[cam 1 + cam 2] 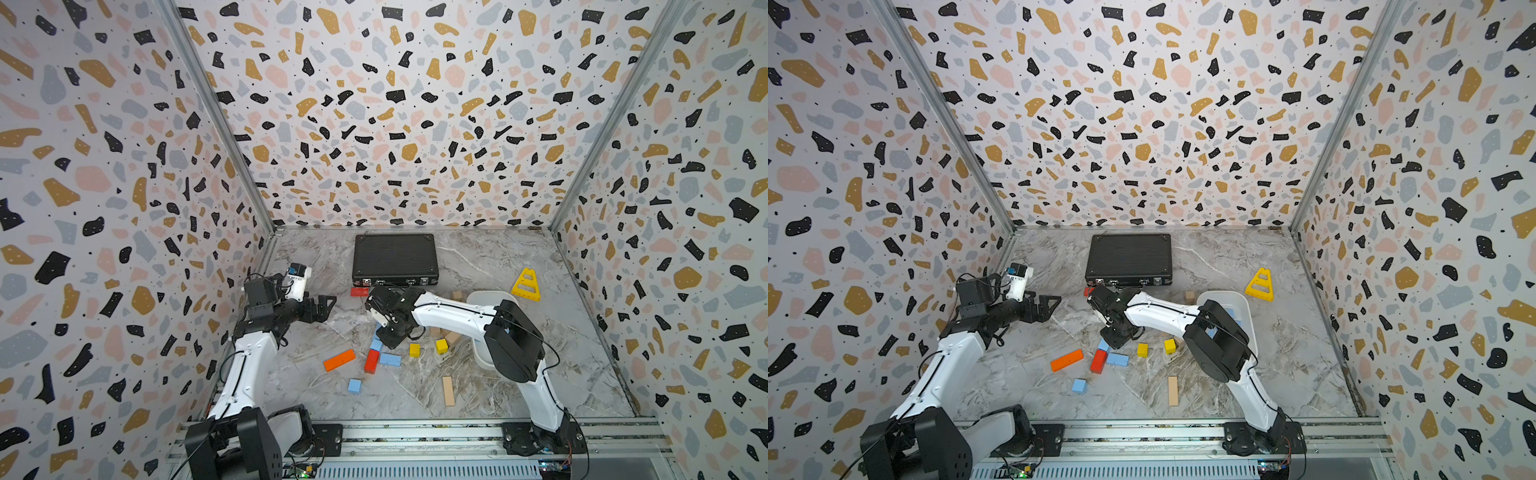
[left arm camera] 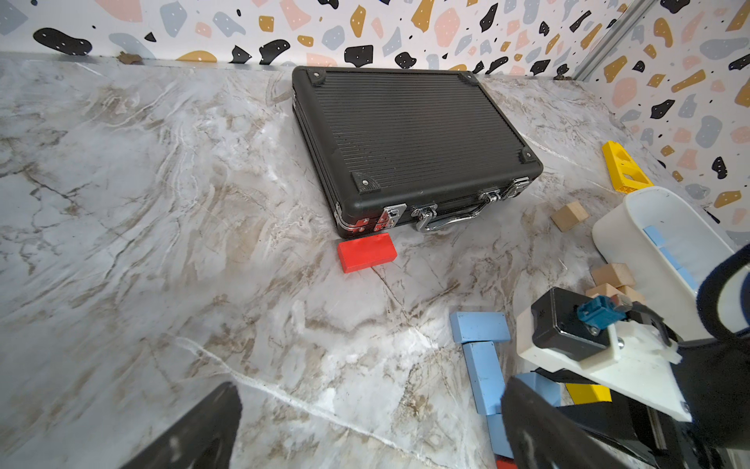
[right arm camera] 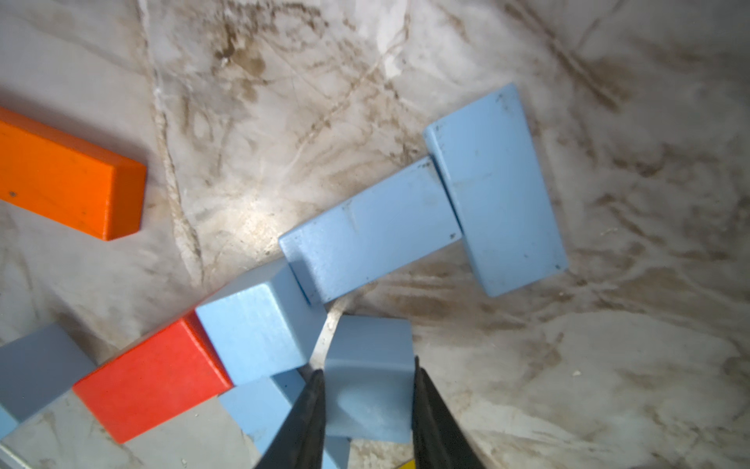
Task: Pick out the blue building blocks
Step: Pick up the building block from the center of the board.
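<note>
Blue building blocks (image 3: 373, 235) crowd the marble table (image 3: 608, 365) right at the right gripper (image 3: 367, 365). Its fingers are clamped on a small blue block (image 3: 367, 394), one finger pressed to each side. Just past its fingertips sit a blue cube (image 3: 259, 329) and two blue bars (image 3: 499, 191) touching in a T. A red block (image 3: 154, 381) rests against the cube, and an orange block (image 3: 69, 174) lies farther off. More blue ones lie in the white bin (image 2: 617, 235) beneath that arm, behind the gripper. The left gripper (image 2: 371, 387) hangs well apart from the pile, its fingers spread wide.
</note>
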{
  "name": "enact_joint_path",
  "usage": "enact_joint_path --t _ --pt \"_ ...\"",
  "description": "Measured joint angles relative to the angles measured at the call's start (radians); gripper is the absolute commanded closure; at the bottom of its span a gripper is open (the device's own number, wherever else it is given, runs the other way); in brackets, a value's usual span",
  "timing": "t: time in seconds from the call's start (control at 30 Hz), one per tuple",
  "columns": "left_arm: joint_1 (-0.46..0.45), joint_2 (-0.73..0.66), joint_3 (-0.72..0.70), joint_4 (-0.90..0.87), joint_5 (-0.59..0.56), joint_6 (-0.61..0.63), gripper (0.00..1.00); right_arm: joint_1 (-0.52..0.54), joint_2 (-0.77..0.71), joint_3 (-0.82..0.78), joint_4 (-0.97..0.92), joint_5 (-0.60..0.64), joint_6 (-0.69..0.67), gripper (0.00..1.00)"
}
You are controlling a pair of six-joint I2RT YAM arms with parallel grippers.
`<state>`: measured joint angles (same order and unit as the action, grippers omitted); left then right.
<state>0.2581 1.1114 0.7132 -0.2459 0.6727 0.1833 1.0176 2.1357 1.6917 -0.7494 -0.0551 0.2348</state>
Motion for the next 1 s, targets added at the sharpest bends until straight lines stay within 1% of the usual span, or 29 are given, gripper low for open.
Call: enact_joint_path --t 0.13,0.27,0.37,0.53,0.57,0.73,0.87,0.93,1.0 --pt "0.0 0.0 0.0 0.0 0.0 -0.003 0.0 0.0 0.007 0.0 -0.001 0.0 -0.004 0.57" --pt "0.0 0.0 0.0 0.0 0.001 -0.004 0.0 0.0 0.013 0.0 -0.003 0.003 -0.007 0.57" --pt "0.0 0.0 0.0 0.001 0.002 -0.004 0.0 0.0 0.014 0.0 -0.003 0.003 -0.008 0.6" --pt "0.0 0.0 0.0 0.001 0.003 -0.004 0.0 0.0 0.014 0.002 -0.003 0.004 -0.008 0.71" --pt "0.0 0.0 0.0 0.001 0.003 -0.004 0.0 0.0 0.014 0.002 -0.002 0.004 -0.008 0.72" --pt "0.0 0.0 -0.004 0.013 0.03 -0.02 0.0 0.0 0.014 0.002 -0.002 0.007 -0.008 0.74" --pt "-0.003 0.01 -0.015 0.041 0.087 -0.064 0.0 -0.012 0.001 0.002 -0.003 0.002 -0.007 0.75" --pt "-0.019 0.019 -0.016 0.057 0.109 -0.082 0.0 -0.025 -0.024 0.001 -0.003 -0.004 -0.004 0.75" --pt "-0.061 0.03 -0.016 0.072 0.126 -0.095 0.0 -0.048 -0.07 -0.013 0.0 -0.009 0.001 0.75"
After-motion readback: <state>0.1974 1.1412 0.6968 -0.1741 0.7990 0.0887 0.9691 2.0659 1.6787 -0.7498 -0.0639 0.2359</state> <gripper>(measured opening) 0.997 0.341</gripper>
